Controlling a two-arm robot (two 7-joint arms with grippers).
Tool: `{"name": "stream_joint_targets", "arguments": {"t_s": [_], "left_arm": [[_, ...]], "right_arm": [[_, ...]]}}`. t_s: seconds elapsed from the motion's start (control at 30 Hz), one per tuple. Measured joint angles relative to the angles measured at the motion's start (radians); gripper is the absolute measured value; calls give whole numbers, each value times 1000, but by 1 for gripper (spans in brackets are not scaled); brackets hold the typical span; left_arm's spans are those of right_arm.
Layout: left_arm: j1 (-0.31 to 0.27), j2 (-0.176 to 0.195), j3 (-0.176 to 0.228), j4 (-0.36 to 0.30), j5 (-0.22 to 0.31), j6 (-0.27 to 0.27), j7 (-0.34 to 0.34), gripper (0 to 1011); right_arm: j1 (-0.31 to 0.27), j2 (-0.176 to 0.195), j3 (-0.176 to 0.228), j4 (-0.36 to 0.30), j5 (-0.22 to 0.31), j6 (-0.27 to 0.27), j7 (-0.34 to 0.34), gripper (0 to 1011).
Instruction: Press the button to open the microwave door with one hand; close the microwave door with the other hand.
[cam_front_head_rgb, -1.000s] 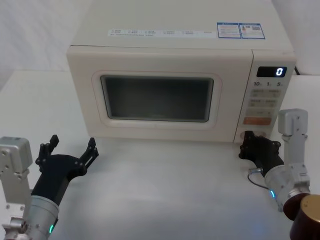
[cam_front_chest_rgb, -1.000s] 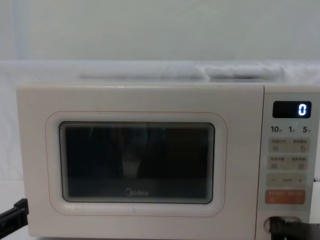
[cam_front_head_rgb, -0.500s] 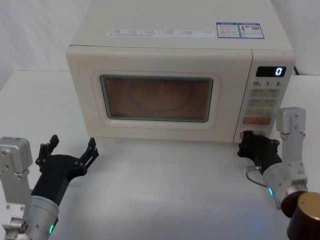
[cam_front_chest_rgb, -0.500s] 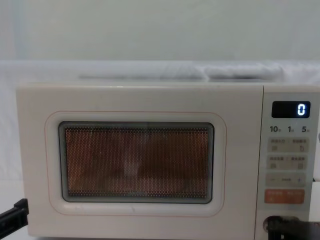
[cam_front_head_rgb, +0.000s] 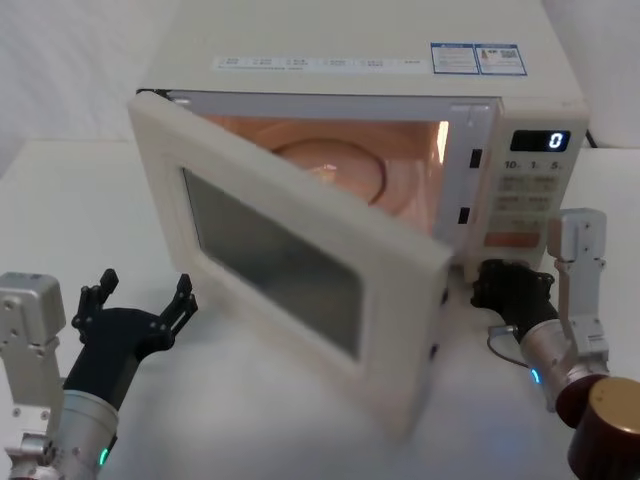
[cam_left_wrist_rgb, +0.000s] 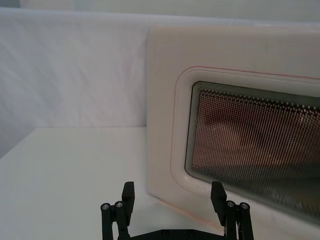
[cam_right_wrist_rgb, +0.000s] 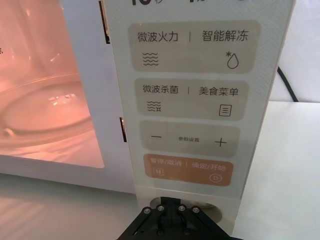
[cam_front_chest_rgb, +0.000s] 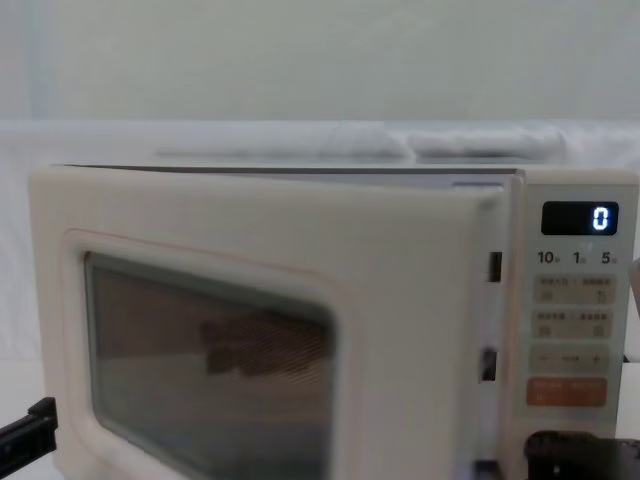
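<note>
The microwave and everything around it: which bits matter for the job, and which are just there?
In the job:
- microwave door, swung open
- button, behind the right gripper
- left gripper, open, waiting by the door

Just there:
- orange key
- digital display
- glass turntable
- stickers

The microwave door (cam_front_head_rgb: 290, 260) is standing partly open, hinged at nine o'clock and angling its free edge out toward five o'clock; it is showing a cream-white panel with a dark glass window (thin pink outline visible). The button (cam_right_wrist_rgb: 176, 205), at the control panel's six o'clock end, is lying largely hidden behind the right gripper (cam_front_head_rgb: 512, 288), the other hand (cam_front_head_rgb: 138, 308) hovering at seven o'clock with fingers spread.
</note>
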Motion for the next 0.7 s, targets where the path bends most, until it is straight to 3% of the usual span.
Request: {"name": "stream_joint_targets", "arguments": {"t_s": [0.7], "left_arm": [[0, 0, 0, 0, 0, 0, 0, 1001]], "right_arm": [[-57, 10, 12, -49, 3, 13, 3, 0]]}}
